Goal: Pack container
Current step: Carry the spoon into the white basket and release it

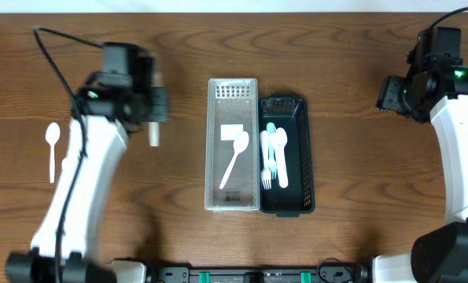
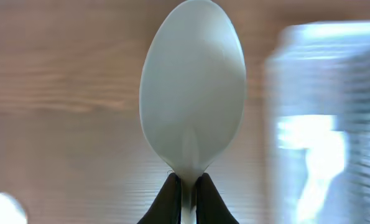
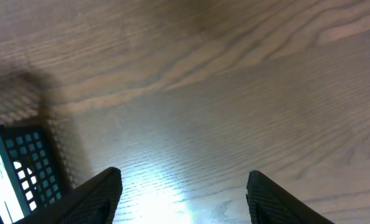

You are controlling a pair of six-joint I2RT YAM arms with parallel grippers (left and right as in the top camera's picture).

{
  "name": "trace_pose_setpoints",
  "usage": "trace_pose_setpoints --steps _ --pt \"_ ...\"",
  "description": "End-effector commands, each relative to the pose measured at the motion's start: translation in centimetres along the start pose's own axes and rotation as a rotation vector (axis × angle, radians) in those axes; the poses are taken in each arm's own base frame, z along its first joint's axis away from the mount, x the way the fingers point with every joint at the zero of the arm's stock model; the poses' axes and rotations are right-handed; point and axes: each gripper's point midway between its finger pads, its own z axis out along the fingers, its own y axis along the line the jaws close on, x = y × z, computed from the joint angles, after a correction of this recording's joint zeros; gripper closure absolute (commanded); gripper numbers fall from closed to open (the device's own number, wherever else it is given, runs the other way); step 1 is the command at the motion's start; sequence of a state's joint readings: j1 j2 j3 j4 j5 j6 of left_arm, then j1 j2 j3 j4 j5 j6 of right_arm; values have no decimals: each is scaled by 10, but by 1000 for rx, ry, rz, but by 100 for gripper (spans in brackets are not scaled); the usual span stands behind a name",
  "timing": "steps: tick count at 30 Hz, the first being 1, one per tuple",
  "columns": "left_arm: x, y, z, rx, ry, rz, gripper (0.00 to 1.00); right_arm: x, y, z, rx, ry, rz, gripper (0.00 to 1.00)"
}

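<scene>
While the left gripper [image 2: 188, 186] pinches a white spoon [image 2: 193, 93] by its neck, the clear container [image 1: 215, 118] lies at three o'clock of it on the table [image 3: 234, 74], a second spoon [image 1: 235, 153] inside. Against the container's three-o'clock side sits a black basket [image 1: 305, 157] holding cutlery [image 1: 274, 153]. At nine o'clock of that gripper, well apart, lies a loose spoon [image 1: 53, 141]. The right gripper [image 3: 185, 190] hangs spread over bare wood.

Ahead of left gripper [image 2: 188, 186] and its spoon [image 2: 194, 93]: bare table [image 2: 60, 93].
Its right: clear bin [image 2: 321, 124] wall.
Under right gripper [image 3: 185, 182]: bare table; basket [image 3: 29, 168] corner left.
</scene>
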State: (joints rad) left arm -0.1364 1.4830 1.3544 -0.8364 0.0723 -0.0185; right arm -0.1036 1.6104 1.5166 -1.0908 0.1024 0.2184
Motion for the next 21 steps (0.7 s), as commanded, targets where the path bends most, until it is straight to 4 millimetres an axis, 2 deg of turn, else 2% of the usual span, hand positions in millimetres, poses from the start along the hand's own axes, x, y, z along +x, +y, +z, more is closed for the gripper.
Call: trace_pose_setpoints --steps 1,5,10,15,19,21 --pt "9 -47 -10 58 11 -99 94 -3 -3 -2 6 -11 2 32" --pt "31 -101 -4 116 77 -80 94 -3 -3 -2 7 -10 1 32" --pt "57 -141 16 136 163 5 94 -3 -3 -2 7 -10 1 32" --pt "85 -159 49 104 274 44 94 -2 -4 -2 8 -6 -20 32" --pt "99 -161 76 72 338 60 94 -2 -4 -2 8 -7 -37 32" --pt "102 -159 82 60 353 68 93 -2 -4 -2 8 -7 -40 32"
